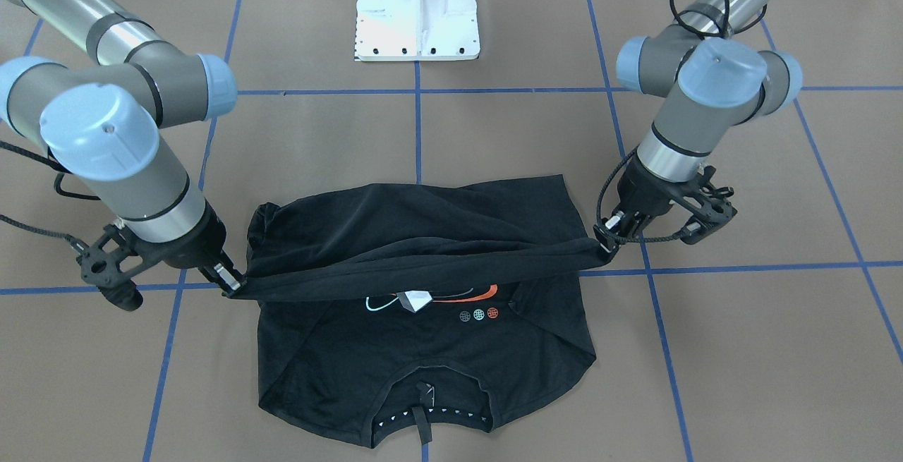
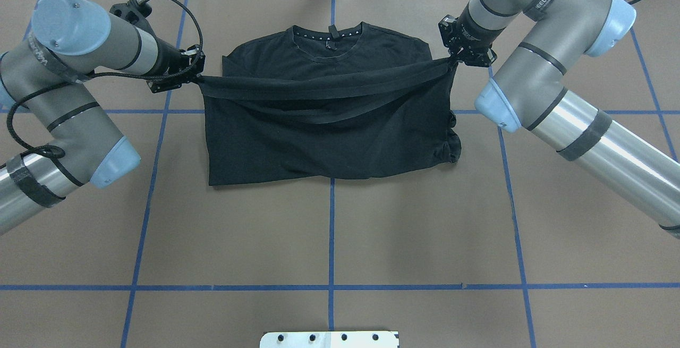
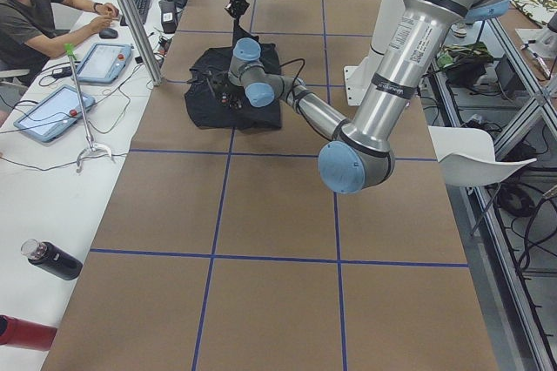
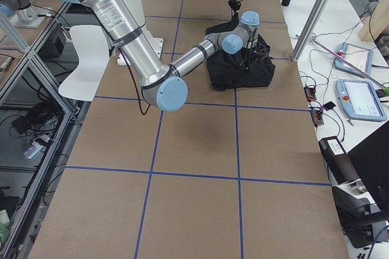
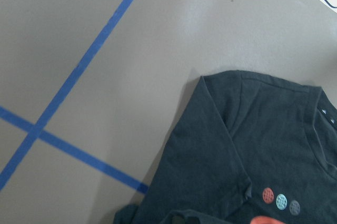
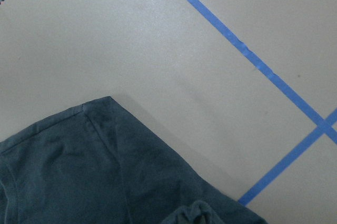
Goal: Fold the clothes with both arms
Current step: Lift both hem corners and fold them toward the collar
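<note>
The black T-shirt (image 2: 319, 141) lies flat on the brown table, its collar (image 2: 329, 37) on the side away from the robot. One edge is lifted and pulled taut into a band (image 1: 423, 268) between both grippers, across the chest. My left gripper (image 2: 195, 76) is shut on one end of the band, and also shows in the front view (image 1: 603, 250). My right gripper (image 2: 456, 61) is shut on the other end (image 1: 233, 286). Part of the red and teal graphic (image 1: 487, 291) and three dots (image 1: 479, 314) show under the band. The dots also show in the left wrist view (image 5: 281, 201).
The white base plate (image 1: 416, 17) stands on the robot's side of the table. Blue tape lines (image 2: 332, 287) grid the brown surface. In the left side view, an operator (image 3: 35, 14) sits with tablets beyond the shirt, and bottles (image 3: 52, 259) lie on the white side table.
</note>
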